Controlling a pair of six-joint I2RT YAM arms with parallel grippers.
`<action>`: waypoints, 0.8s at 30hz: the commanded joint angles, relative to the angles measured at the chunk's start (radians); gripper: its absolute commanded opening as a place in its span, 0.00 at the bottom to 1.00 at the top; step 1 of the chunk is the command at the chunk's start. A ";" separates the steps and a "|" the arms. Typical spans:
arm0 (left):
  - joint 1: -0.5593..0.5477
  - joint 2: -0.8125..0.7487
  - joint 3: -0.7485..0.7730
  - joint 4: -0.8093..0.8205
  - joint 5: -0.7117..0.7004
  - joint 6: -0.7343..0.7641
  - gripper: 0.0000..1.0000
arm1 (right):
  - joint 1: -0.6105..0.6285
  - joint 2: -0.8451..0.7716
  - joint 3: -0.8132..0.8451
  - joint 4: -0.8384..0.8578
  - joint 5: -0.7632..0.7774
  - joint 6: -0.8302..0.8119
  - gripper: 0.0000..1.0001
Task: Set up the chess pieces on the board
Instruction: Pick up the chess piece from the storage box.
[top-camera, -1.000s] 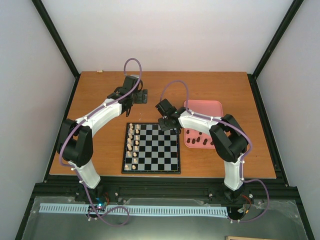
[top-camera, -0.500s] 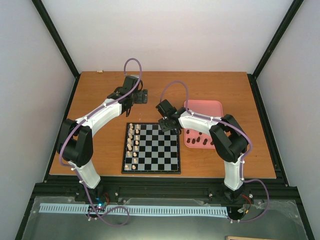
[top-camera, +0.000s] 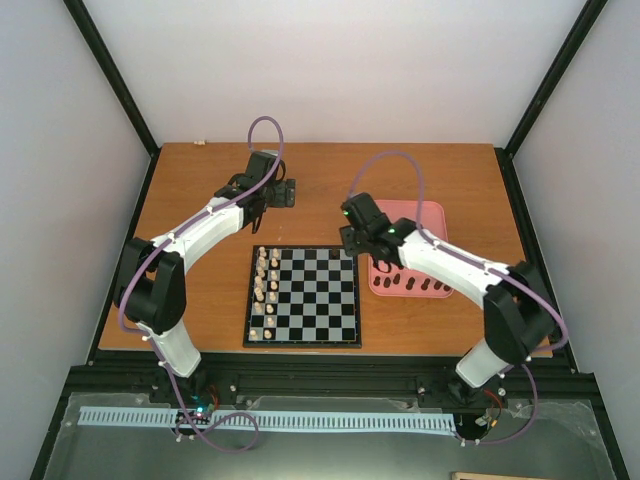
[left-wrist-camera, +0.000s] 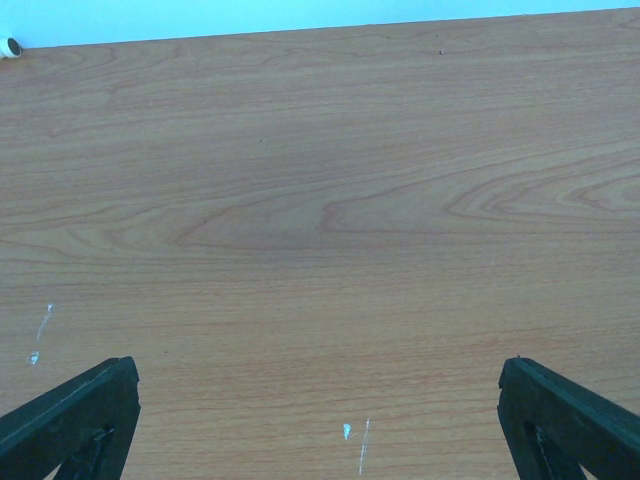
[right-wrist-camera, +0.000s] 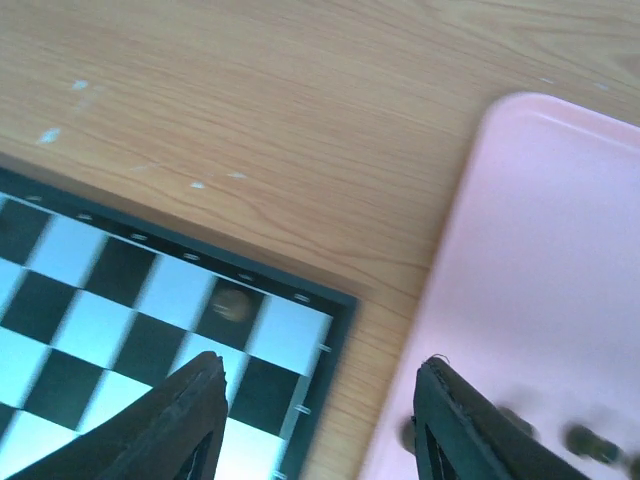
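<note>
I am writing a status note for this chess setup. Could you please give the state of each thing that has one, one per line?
Left gripper: open, empty, above bare table.
Right gripper: open, empty, over the board's corner beside the tray.
Dark piece: on the board near that corner, free.
Other dark pieces: lying in the tray.
Pale pieces: lined up along the board's left side.

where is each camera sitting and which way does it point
Top external: above and behind the bases, looking down on table, board, pink tray; left arm, right arm show.
Left wrist: faces down at bare wood; left gripper open, fingers at bottom corners.
Right wrist: faces down at board corner and tray edge; right gripper open, below.
Shared: top and right wrist both show board and tray.
</note>
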 joint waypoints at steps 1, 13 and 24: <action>0.005 -0.025 0.007 0.009 0.015 -0.010 1.00 | -0.082 -0.081 -0.113 -0.032 0.048 0.035 0.52; 0.005 -0.015 0.012 0.005 0.020 -0.013 1.00 | -0.133 0.003 -0.218 0.025 -0.028 0.048 0.47; 0.005 -0.006 0.017 0.005 0.020 -0.014 1.00 | -0.137 0.021 -0.234 0.044 -0.043 0.044 0.44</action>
